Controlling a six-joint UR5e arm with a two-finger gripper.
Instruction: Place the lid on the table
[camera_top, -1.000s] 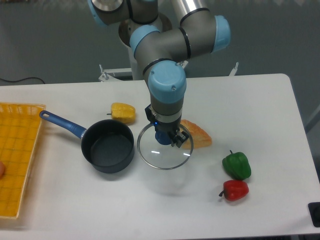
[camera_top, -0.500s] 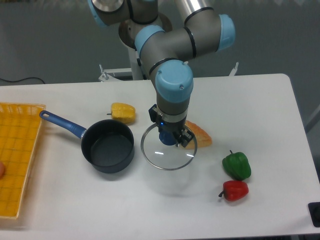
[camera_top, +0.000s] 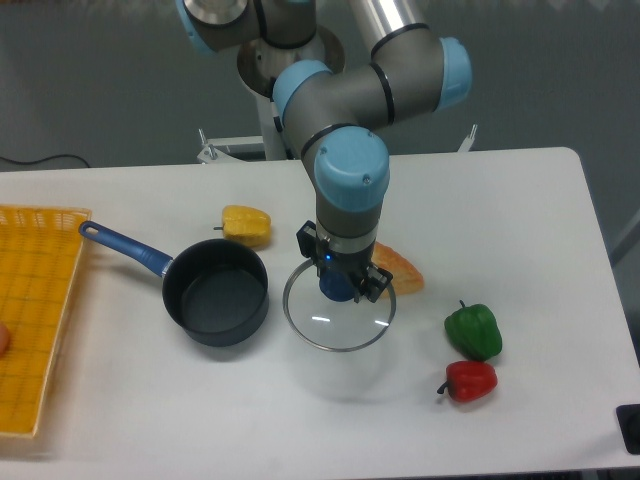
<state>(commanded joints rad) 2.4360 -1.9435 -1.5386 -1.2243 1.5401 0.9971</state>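
Blue-handled saucepan (camera_top: 215, 290) sits just left of the glass lid (camera_top: 338, 320), which the hand (camera_top: 342, 288) grips by its knob above the counter (camera_top: 520, 220); a careless release risks clipping pan or orange wedge (camera_top: 400, 268).

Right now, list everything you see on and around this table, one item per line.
lid: one, clear glass with silver rim, held by its knob just right of the saucepan, above the table
saucepan: one, dark with blue handle, left of centre, uncovered
yellow pepper: one, behind the saucepan
orange food piece: one, right of the gripper, partly hidden
green pepper: one, right side
red pepper: one, just in front of the green one
basket: one, yellow mesh, left edge
table: one, white
gripper: one, black, shut on the lid's knob
arm: one, grey with light blue joints
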